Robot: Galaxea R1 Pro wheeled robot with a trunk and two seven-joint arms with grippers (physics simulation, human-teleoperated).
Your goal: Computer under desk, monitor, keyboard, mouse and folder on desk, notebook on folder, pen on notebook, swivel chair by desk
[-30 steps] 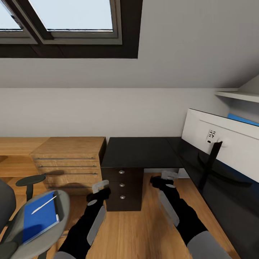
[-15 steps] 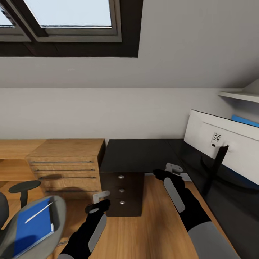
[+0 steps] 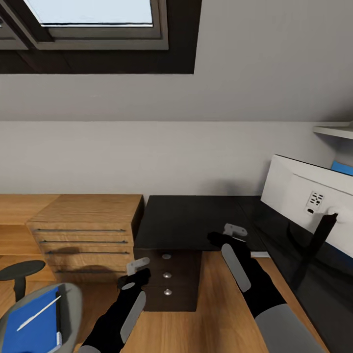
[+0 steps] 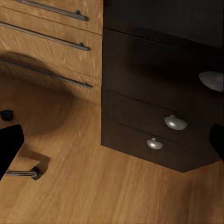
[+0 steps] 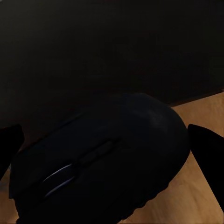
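At lower centre of the head view, the right fingers (image 3: 230, 234) pinch the mouse (image 5: 100, 161) over the tabletop (image 3: 196, 215) edge for placing (left fingers (image 3: 136, 267) spread, idle).

Head cam looked forward and down at the desk (image 3: 196, 215) from above. Left wrist cam faced its drawer unit (image 4: 154, 116), low and close; right wrist cam sat tight on the mouse (image 5: 102, 163). Head and left wrist cams shared the drawers.

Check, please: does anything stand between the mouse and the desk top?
Nothing visible does. The mouse sits in the right gripper at the near edge of the desk, whose top looks bare there; the monitor stands farther right.
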